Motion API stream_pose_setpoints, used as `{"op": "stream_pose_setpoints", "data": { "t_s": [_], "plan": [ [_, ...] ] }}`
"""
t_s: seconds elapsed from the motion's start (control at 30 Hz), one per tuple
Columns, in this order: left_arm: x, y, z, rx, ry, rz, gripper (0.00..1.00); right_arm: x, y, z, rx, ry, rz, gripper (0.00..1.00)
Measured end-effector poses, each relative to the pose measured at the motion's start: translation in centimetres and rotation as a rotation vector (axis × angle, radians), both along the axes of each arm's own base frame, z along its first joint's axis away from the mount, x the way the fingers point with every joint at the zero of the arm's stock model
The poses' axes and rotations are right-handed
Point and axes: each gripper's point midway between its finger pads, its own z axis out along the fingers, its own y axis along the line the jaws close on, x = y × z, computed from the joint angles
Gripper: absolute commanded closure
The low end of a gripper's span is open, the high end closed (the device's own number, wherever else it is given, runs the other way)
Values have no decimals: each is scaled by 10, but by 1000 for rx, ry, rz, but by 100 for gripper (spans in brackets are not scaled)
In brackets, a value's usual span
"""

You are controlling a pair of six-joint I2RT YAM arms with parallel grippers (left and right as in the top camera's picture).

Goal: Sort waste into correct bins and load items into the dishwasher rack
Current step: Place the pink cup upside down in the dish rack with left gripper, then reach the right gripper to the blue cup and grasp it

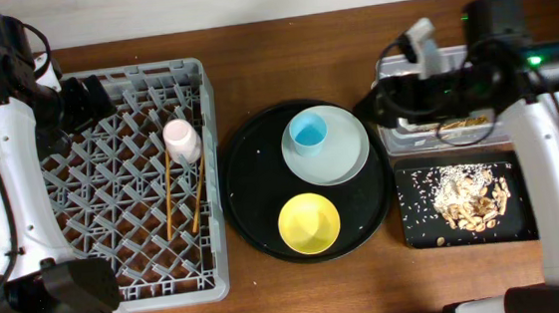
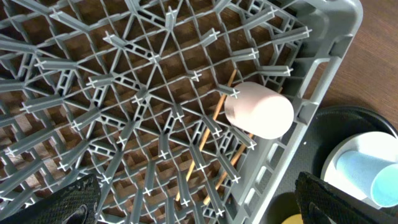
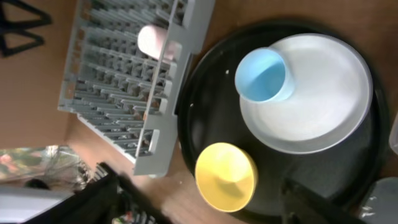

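The grey dishwasher rack stands at the left. In it lie the pink cup upside down and two chopsticks. The blue cup stands on the pale plate, next to the yellow bowl. My left gripper is open and empty above the rack's far left part; its view shows the pink cup and chopsticks. My right gripper is open and empty by the clear tub, which holds the brown-gold wrapper. Its view shows the bowl. The tissue is not visible.
The plate and bowl rest on a large round black tray in the middle. The small black tray at the front right holds beige food scraps and crumbs. The right arm reaches over the tub.
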Motion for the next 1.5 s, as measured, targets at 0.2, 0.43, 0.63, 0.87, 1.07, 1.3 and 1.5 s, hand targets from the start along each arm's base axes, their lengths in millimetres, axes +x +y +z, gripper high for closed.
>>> {"op": "stream_pose_setpoints", "data": {
  "t_s": [0.2,0.43,0.63,0.87,1.07,1.3,1.5],
  "plan": [
    [0,0,0,-1,0,3,1,-9,84,-39,-377,-94,118,37],
    [0,0,0,-1,0,3,1,2,130,-53,-605,-293,127,50],
    [0,0,0,-1,0,3,1,41,119,-103,-778,-275,82,61],
    [0,0,0,-1,0,2,1,55,111,-180,-888,-136,141,75],
    [0,0,0,-1,0,3,0,57,106,-195,-906,-104,150,73],
    [0,0,0,-1,0,3,1,62,98,-199,-911,-86,133,73],
    [0,0,0,-1,0,3,1,63,99,-205,-906,-94,130,75]
  ]
}}
